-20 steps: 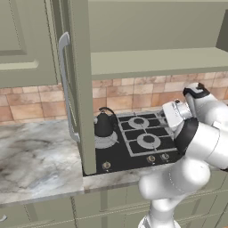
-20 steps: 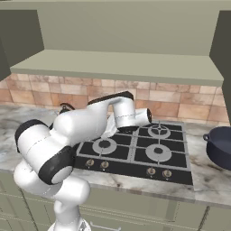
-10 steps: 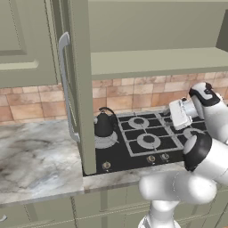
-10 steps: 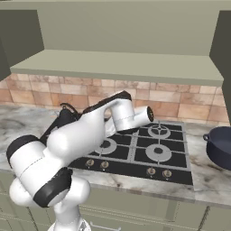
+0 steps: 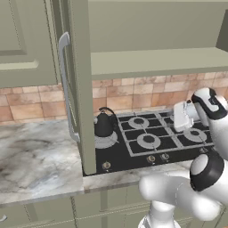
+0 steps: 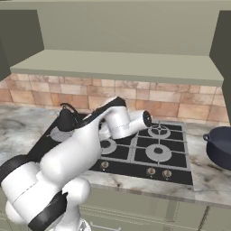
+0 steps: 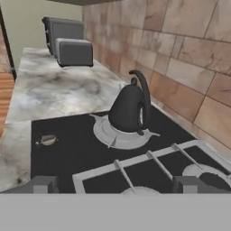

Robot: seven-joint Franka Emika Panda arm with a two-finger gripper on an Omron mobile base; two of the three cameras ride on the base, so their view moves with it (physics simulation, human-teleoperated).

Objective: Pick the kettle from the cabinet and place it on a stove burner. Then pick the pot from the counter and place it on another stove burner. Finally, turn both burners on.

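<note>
**Kettle on the big burner, pot on the worktop**

Kettle (image 5: 103, 126) first: you can see it standing upright on the largest stove burner (image 5: 107, 141), the wide silvery disc at the left end of the black hob (image 5: 147, 149). Its thin loop handle arches over the dark rounded body. From the hand camera the kettle (image 7: 128, 109) sits off-centre on that disc (image 7: 118, 136), towards the tiled back wall (image 7: 180, 58) just behind it.

Look right of the kettle and you have the smaller burners with their grates, and a row of knobs (image 6: 151, 171) along the near edge of the hob. None of those burners carries anything.

Your pincer (image 7: 113, 184) hangs over the hob, to the right of the kettle and well apart from it; its two dark fingertips (image 7: 43, 184) stand wide apart with nothing between them. In the left base view the white hand (image 5: 182, 116) is above the right half of the hob, pointing left.

Pot (image 6: 220, 146): you find it on the marbled worktop (image 6: 210, 173) to the right of the hob, dark navy, cut off by the right edge of the right base view.

To the left of the hob, the cabinet (image 5: 26, 40) door (image 5: 79, 84) stands swung open edge-on toward you, its long grey bar handle (image 5: 65, 84) showing; the door's lower edge hangs in front of the hob's left end. Farther left along the worktop the hand camera picks up a grey toaster (image 7: 74, 52) near the wall.
</note>
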